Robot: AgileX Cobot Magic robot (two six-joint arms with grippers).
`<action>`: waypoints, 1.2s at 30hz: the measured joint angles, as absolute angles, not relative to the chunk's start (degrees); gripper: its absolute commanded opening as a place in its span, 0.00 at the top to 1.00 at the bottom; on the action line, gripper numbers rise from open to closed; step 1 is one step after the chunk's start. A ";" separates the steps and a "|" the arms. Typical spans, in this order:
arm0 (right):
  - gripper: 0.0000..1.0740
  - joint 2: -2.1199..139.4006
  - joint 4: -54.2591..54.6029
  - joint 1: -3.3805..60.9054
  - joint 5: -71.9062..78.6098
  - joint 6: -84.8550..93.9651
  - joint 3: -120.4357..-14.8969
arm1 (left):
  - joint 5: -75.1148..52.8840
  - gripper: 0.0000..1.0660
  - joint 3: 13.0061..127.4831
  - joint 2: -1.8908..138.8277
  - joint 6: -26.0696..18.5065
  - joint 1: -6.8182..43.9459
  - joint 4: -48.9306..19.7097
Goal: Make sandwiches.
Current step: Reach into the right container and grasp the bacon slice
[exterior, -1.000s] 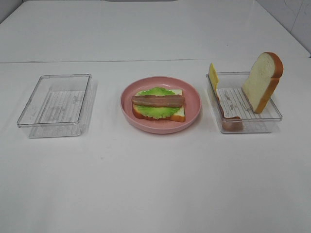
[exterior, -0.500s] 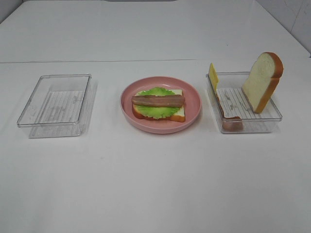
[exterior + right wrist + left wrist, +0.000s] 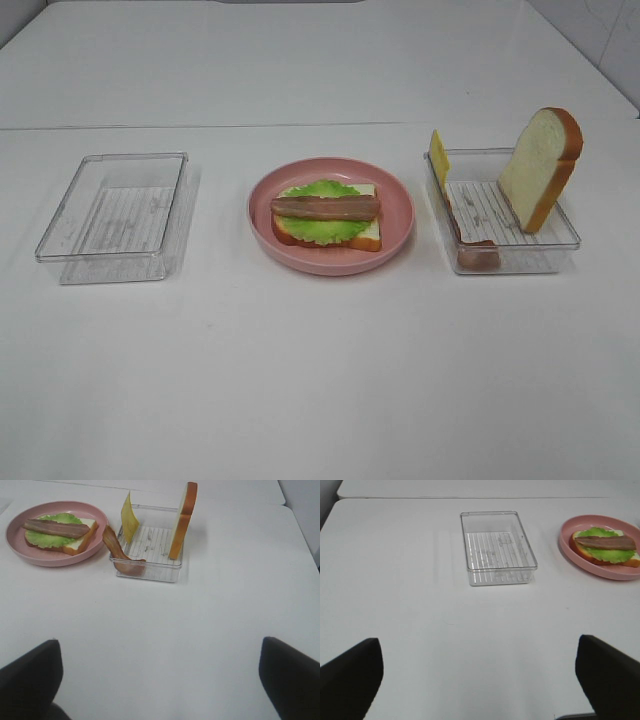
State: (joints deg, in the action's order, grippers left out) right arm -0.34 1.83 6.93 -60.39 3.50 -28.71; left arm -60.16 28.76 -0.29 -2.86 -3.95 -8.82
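Open sandwich (image 3: 327,225) flat, bacon (image 3: 325,207) topmost; second bread slice (image 3: 540,168) upright, possibly leaning.

The round plastic plate (image 3: 330,264) is pink. The square bread slice (image 3: 368,233) is white with orange-brown crust, the ruffled lettuce leaf (image 3: 322,229) bright green, the long bacon strip (image 3: 325,207) streaky brown, the thin cheese slice (image 3: 438,155) yellow.

White table (image 3: 320,380) bears left tray (image 3: 110,262), pink plate (image 3: 330,264), right tray (image 3: 530,258), both seemingly plastic.
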 measured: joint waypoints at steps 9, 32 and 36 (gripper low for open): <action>0.12 8.54 2.98 6.93 -59.87 3.50 -29.74 | -60.16 0.08 28.76 -0.29 -2.86 -5.10 -8.82; 0.16 78.95 15.93 6.93 -56.44 8.88 -64.57 | -60.16 0.08 28.76 -0.29 -2.69 -5.10 -8.82; 0.16 88.18 17.13 8.14 -55.86 8.82 -71.22 | -60.16 0.08 28.76 -0.29 -2.69 -5.10 -8.82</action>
